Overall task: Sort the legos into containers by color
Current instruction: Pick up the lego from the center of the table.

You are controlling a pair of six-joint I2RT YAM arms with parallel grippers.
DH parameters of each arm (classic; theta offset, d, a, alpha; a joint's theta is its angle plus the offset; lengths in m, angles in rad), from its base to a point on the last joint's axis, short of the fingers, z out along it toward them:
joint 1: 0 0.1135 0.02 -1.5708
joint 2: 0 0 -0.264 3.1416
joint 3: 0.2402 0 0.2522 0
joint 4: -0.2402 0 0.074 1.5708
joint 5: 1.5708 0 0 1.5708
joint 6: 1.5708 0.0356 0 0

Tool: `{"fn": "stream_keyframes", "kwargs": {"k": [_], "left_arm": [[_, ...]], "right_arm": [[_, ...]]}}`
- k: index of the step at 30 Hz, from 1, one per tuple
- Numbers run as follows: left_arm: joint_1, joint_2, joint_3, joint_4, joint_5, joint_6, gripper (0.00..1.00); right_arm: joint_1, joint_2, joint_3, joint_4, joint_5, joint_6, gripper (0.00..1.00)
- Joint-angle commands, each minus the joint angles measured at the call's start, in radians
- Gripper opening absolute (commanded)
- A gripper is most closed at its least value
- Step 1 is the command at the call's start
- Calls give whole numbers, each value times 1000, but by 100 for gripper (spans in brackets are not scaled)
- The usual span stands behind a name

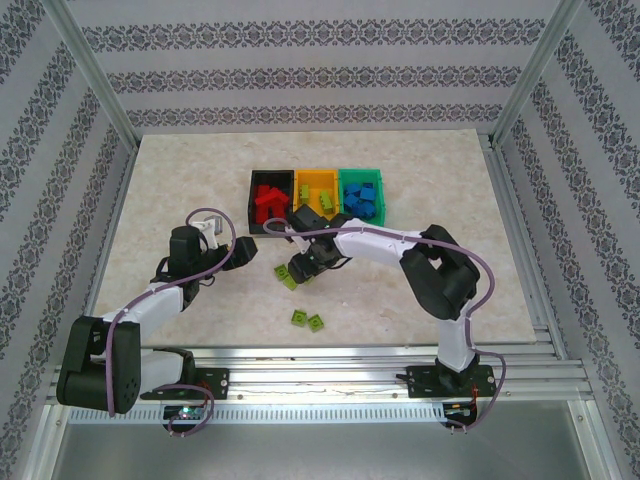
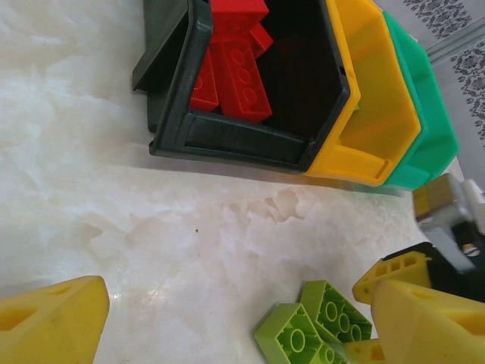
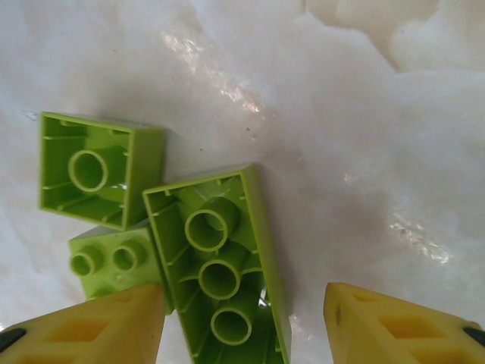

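Lime bricks (image 3: pixel 102 171) cluster under your right gripper (image 3: pixel 244 292). Its jaws stand part-open astride the long brick (image 3: pixel 220 265), which lies studs down, and nothing is pinched yet. It looks lined up for a lift to the yellow bin (image 1: pixel 318 172) at 1 o'clock. Your left gripper (image 2: pixel 235 303) hangs wide and empty at 9 o'clock. Two other lime bricks crowd the long brick's left side, so mind them and the bin's near wall.

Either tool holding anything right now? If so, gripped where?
Nothing held. Right tool stands open astride the long upside-down lime brick, with a gap between the brick and one finger. Left tool is open, nothing between its fingers.
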Motion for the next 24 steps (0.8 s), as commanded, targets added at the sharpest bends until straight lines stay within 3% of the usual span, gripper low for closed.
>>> {"fn": "stream_keyframes", "kwargs": {"k": [1, 11, 19, 24], "left_arm": [[16, 6, 2, 52, 19, -7, 90], [17, 12, 2, 55, 27, -9, 90], [17, 11, 1, 58, 24, -9, 90], [19, 12, 5, 54, 25, -6, 90]], "right_arm": [[11, 22, 21, -3, 20, -6, 59], [17, 51, 23, -28, 107, -6, 56], [-2, 0, -20, 14, 61, 11, 32], [-18, -50, -10, 30, 38, 22, 28]]}}
